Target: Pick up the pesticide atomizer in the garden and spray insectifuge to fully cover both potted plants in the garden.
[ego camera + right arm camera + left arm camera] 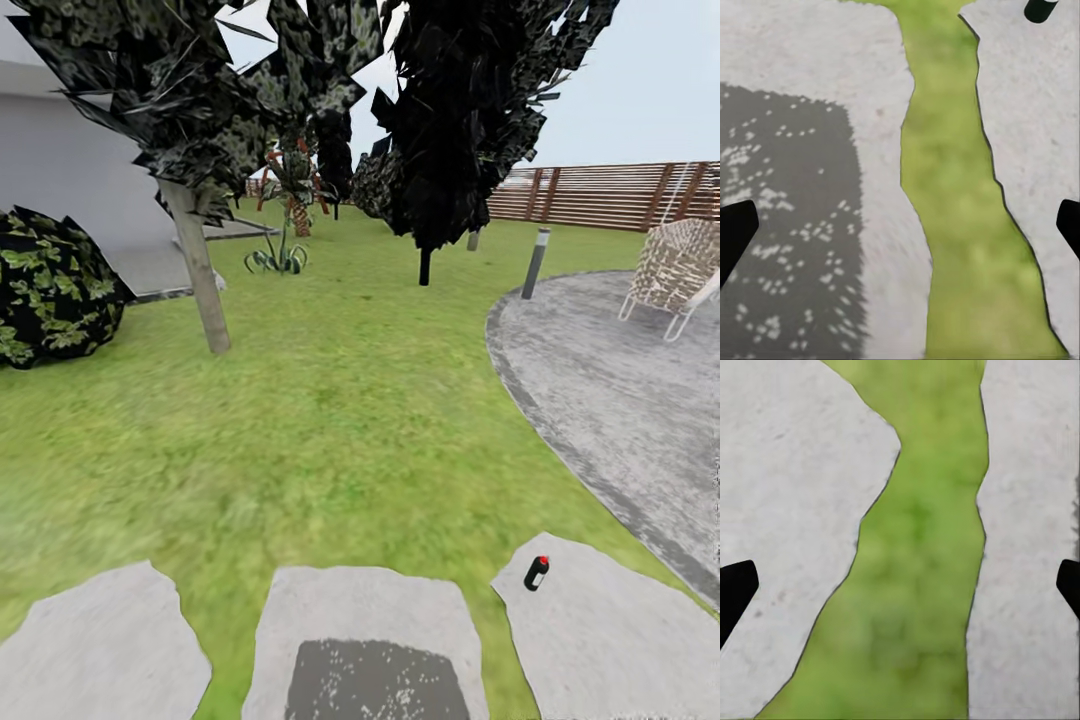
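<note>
Head view: the pesticide atomizer (537,573) lies on the right grey stepping stone (610,640), lawn (330,430) beyond, then the round paved patio (620,390), trees and slatted fence (610,195); left gripper (900,585) and right gripper (900,225) spread wide

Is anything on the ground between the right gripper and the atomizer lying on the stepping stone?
Nothing visible. The pesticide atomizer lies alone on the right stepping stone. From the right wrist, open fingers look down on bare stone and a grass strip, the atomizer at the edge.
</note>
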### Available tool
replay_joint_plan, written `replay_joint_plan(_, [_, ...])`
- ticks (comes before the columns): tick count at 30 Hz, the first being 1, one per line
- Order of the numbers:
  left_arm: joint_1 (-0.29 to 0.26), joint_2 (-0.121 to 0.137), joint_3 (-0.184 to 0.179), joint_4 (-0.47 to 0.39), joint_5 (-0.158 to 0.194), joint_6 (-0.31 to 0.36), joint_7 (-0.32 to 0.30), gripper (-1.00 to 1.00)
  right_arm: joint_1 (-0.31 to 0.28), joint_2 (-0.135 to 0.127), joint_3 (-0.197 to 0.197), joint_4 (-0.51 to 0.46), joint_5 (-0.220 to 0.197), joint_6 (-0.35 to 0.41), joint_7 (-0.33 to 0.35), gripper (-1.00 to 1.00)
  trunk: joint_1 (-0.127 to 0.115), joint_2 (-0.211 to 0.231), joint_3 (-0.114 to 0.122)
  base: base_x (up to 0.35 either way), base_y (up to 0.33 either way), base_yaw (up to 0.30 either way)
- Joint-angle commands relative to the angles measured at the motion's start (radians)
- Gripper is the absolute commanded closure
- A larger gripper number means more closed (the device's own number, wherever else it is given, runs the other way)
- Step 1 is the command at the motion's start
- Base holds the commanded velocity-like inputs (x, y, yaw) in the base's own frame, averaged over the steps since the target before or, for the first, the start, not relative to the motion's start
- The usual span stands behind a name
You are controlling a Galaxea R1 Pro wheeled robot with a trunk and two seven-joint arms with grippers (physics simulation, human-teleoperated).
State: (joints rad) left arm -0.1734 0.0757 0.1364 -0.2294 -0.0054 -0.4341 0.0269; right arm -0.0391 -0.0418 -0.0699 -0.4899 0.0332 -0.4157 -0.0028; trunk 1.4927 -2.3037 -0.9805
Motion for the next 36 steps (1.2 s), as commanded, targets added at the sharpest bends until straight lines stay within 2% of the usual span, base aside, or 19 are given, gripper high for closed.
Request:
replay_joint_plan(1, [-0.001, 0.0, 0.0, 0.001, -0.001, -0.003, 0.002, -1.0, -0.001, 0.0, -0.002, 0.001, 0.004, -0.003, 0.0, -1.0, 0.0, 0.0, -0.001, 0.15, 0.247, -0.268])
replay_joint_plan(12, [-0.001, 0.001, 0.0, 0.001, -0.001, -0.003, 0.002, -1.0, -0.001, 0.0, -0.003, 0.001, 0.004, -0.003, 0.0, -1.0, 0.0, 0.0, -0.001, 0.227, 0.138, -0.268])
replay_joint_plan(36, [-0.001, 0.001, 0.0, 0.001, -0.002, -0.003, 0.002, -1.0, -0.001, 0.002, -0.007, -0.003, 0.001, -0.003, 0.0, -1.0, 0.0, 0.0, -0.001, 0.008, 0.003, -0.268])
